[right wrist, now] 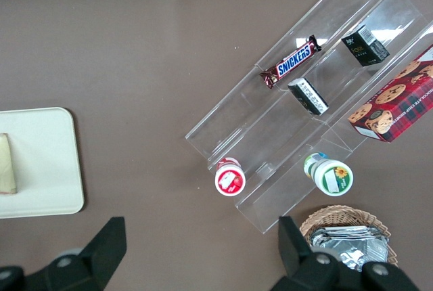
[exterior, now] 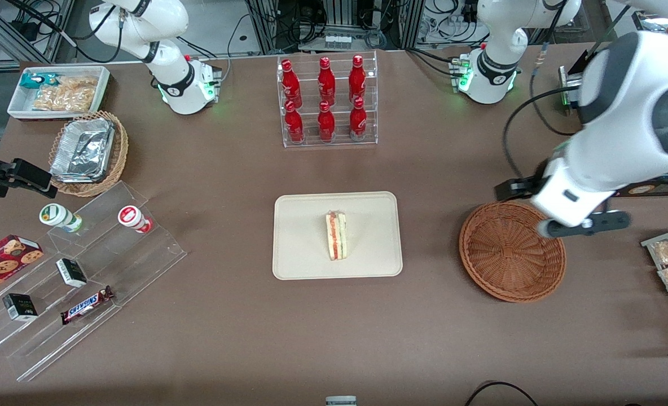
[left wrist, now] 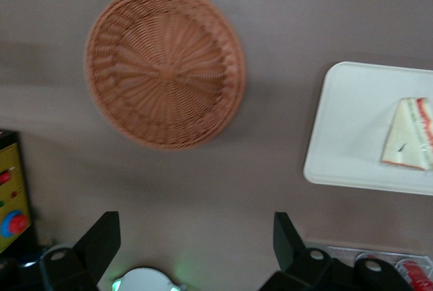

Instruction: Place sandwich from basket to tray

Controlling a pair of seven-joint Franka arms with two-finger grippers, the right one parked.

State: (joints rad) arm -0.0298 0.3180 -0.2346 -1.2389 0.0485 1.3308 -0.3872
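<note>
Tray (exterior: 300,254) sits mid-table, basket (exterior: 509,254) toward the working arm's end, empty. Sandwich (exterior: 337,235) lies on the tray, on edge, filling showing. Gripper (left wrist: 196,243) hangs high over the table just beside the basket, fingers (left wrist: 100,240) spread wide, holding nothing. Placement looks done; best move is to draw the empty arm back, clear of the basket rim

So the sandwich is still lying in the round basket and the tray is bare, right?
No. The front view shows the sandwich lying on the tray; the basket is bare. The gripper, fingers open, hangs above the table near the basket.
</note>
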